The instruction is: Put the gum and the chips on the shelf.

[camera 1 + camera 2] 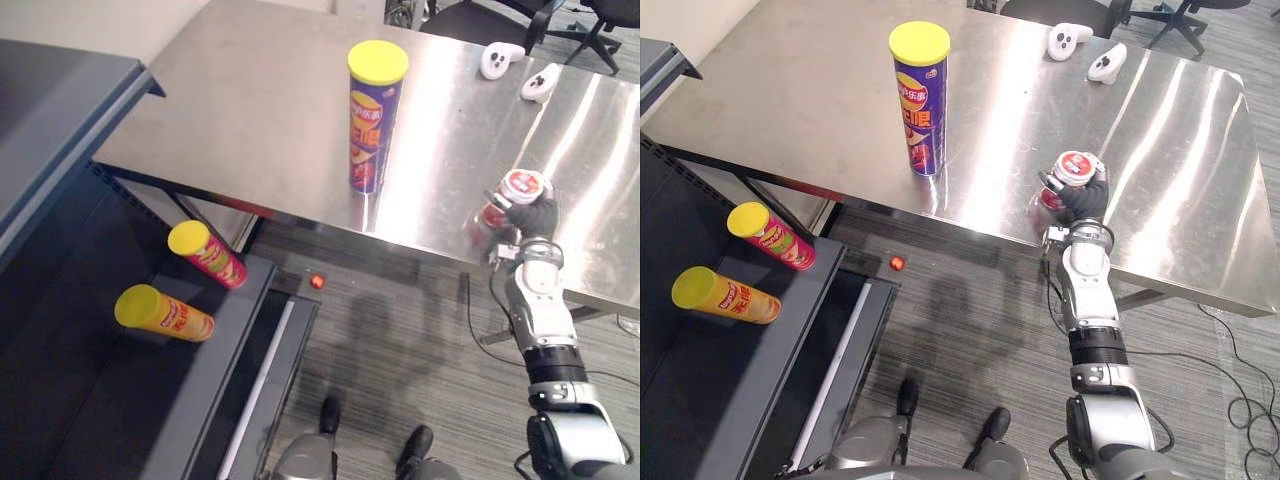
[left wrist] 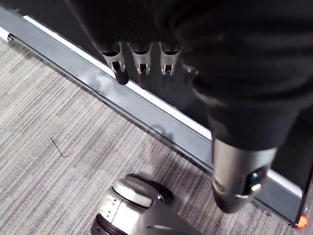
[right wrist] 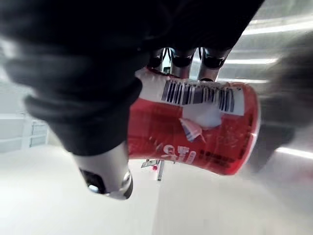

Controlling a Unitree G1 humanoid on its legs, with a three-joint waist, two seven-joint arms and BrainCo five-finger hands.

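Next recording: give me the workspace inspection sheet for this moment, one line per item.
surface: steel table, no spills seen.
job's things: gum tub held at the table's near edge; purple chips can upright on the table; yellow can and red can standing on the shelf.
clutter: white controllers at the table's far side; red ball on the carpet.
hands: right hand curled round the gum tub; left hand relaxed, holding nothing.
cables: black cables on the carpet.
surroundings: office chairs beyond the table.
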